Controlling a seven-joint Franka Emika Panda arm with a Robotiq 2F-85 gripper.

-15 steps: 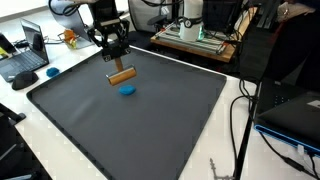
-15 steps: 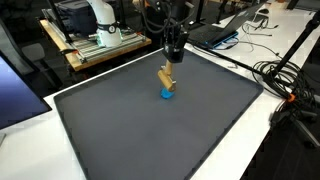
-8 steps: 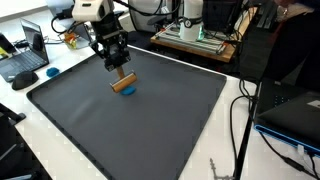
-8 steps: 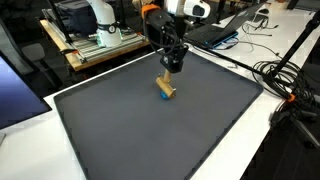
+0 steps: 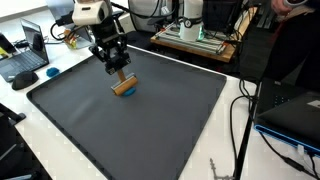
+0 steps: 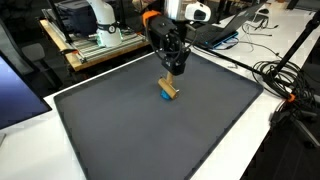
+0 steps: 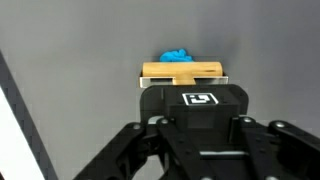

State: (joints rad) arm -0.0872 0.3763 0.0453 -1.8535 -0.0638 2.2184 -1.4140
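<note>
I keep fingers (image 5: 117, 67) clamped on wooden roller (image 5: 124, 84). Roller dropped lower, now over blue piece (image 7: 177, 55) on worktop (image 5: 150, 125); blue shows at roller's 12 o'clock. Contact uncertain.

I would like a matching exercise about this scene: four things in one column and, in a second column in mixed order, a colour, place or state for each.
Things:
1 wooden roller
2 blue object
3 mat
4 laptop

Descriptions:
A dark grey
B open, standing off the mat
C clamped in the gripper
D small, lying on the mat by the roller

Pairs: 1-C, 2-D, 3-A, 4-B.
</note>
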